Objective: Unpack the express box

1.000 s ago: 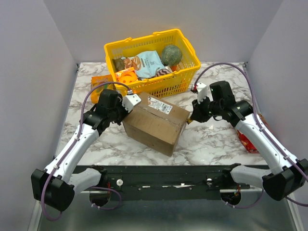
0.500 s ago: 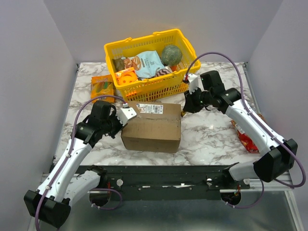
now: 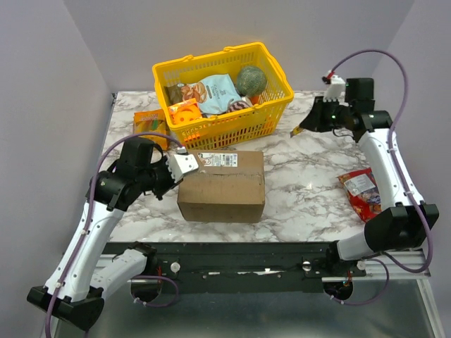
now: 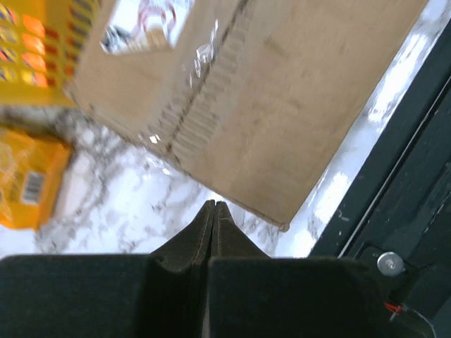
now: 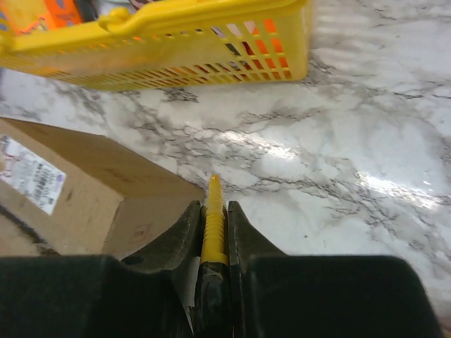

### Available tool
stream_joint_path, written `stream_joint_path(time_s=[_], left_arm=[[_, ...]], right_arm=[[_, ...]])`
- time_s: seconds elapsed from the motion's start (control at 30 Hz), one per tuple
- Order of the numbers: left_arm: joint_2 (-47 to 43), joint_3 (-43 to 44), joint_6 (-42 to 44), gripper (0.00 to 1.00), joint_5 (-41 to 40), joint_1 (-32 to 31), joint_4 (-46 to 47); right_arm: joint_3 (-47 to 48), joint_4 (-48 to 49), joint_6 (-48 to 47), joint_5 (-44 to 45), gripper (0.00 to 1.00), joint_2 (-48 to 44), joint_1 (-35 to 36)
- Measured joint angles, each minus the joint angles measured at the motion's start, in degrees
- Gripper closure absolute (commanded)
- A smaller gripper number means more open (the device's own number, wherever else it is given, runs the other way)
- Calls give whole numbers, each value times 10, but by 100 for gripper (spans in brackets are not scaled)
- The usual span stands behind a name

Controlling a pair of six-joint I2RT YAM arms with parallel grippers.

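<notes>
The express box is seen lying on the marble surface, near its front edge and left of centre, with its flaps shut. A white printed label is carried on its top face, and a strip of clear tape can be made out along the seam in the left wrist view.

The left claw is held just beside the box's upper left corner. Its fingers are pressed together with nothing between them. Whether the cardboard is touched cannot be told.

The right claw is raised well apart from the box, over the bare marble at the right end of the yellow basket. It is closed on a yellow tool, which is clamped between the two fingers with its tip pointing forward past them.

The basket stands behind the box and is filled with packets and a round greenish item. An orange packet lies flat on the surface to the basket's left. A red packet lies near the right edge.
</notes>
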Motion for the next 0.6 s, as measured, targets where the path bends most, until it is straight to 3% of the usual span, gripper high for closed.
stream_joint_path(time_s=[0.1,0.27,0.37,0.6], left_arm=[[12,11,-14,82,42,0,45],[63,9,-85,100,52,-24,165],[179,81,-104,100,54,-45,231],[343,165,-112,100,80,-91,266]], right_arm=[[-13,29,45,-112,100,14,-33],[-75,87,119,-251,100,21,-63],[-123,147,170,-302,100,20,-76],[-308,488,433,-398,100,43,-114]])
